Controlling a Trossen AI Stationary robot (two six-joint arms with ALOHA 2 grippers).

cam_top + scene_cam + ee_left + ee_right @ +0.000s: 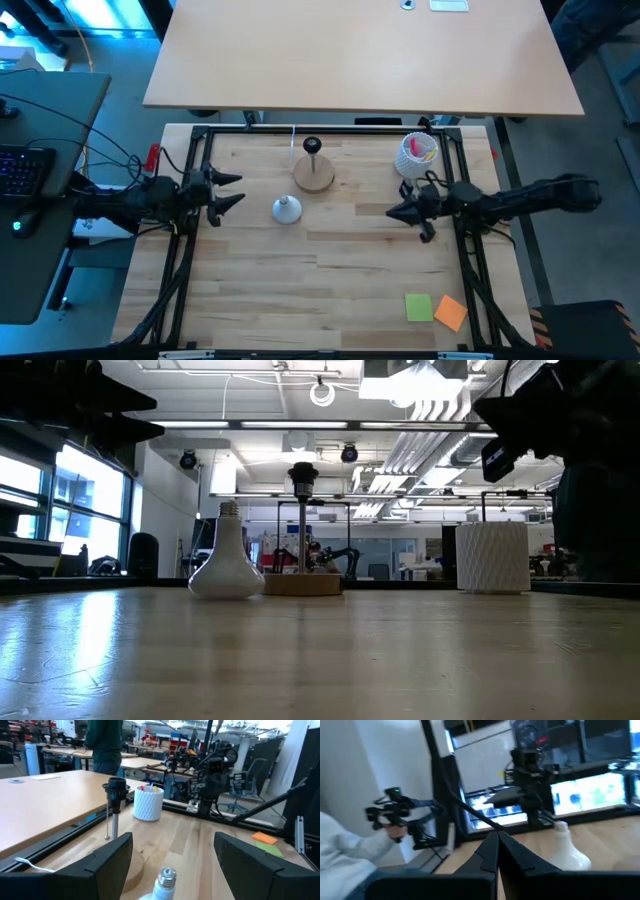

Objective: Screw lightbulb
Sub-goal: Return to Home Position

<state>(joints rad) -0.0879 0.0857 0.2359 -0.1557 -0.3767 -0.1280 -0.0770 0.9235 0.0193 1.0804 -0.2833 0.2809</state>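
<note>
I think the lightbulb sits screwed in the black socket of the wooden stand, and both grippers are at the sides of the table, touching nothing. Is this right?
Not quite. The low view shows the lightbulb standing on the table beside the wooden stand, screw base up; the black socket is empty. The left gripper and right gripper are indeed at the sides, touching nothing.

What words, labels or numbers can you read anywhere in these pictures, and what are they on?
None can be read.
Green sticky note and orange sticky note: blank.
Lightbulb, white cup: no print visible.
Paper on the far desk: too small to read.
Left gripper, right gripper: no legible marking.
</note>
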